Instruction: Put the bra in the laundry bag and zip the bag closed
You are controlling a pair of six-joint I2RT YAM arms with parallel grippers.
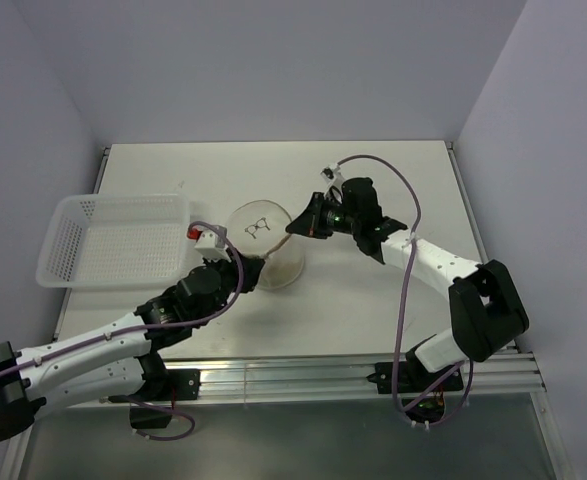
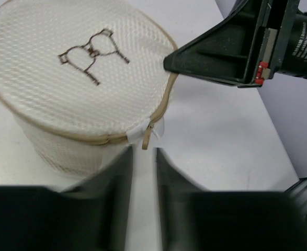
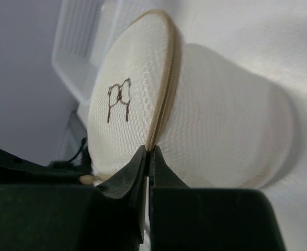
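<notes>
The laundry bag (image 1: 268, 245) stands upright mid-table, a round white mesh drum with a tan zipper rim and a small dark drawing on its lid (image 2: 75, 78). My right gripper (image 3: 149, 151) is shut, pinching the zipper rim at the bag's right edge (image 1: 295, 228). My left gripper (image 2: 144, 151) sits at the bag's near-left side (image 1: 251, 270), its fingers a narrow gap apart with nothing between them. The zipper pull (image 2: 147, 137) hangs just beyond its fingertips. The zipper looks closed along the stretch that shows. The bra is hidden from view.
A white perforated plastic basket (image 1: 73, 215) sits at the table's left edge, close behind my left arm. The table's near edge runs along a metal rail (image 1: 353, 370). Walls enclose the back and sides.
</notes>
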